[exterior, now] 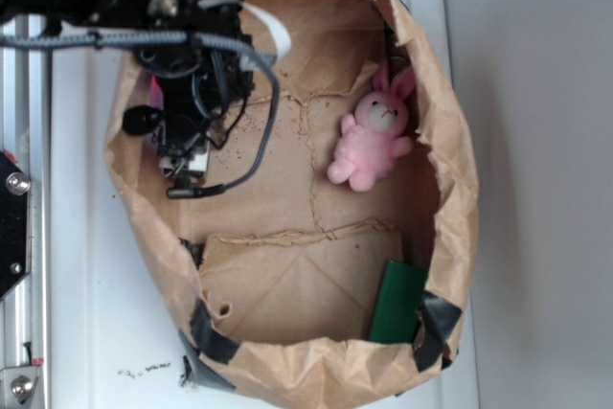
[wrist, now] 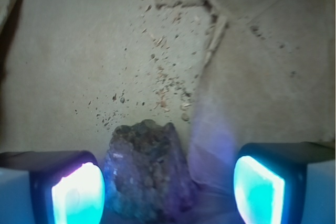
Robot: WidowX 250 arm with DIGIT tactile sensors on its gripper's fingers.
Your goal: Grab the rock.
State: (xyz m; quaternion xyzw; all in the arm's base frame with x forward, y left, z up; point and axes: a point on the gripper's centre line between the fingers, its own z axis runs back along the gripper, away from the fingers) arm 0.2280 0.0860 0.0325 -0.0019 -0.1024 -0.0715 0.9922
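Observation:
The rock [wrist: 148,169], a rough dark brown chunk, lies on the brown paper floor between my two glowing fingertip pads [wrist: 77,195]. It sits close against the left pad, and a clear gap separates it from the right pad [wrist: 259,190]. My gripper [wrist: 168,192] is open around it. In the exterior view the gripper [exterior: 185,168] reaches down at the left side of the paper bag [exterior: 450,141], and the arm hides the rock there.
A pink plush bunny [exterior: 374,131] lies at the bag's right side. A flat green card [exterior: 397,302] leans at the lower right. The crumpled bag walls rise all round. Crumbs [wrist: 163,85] dot the paper floor.

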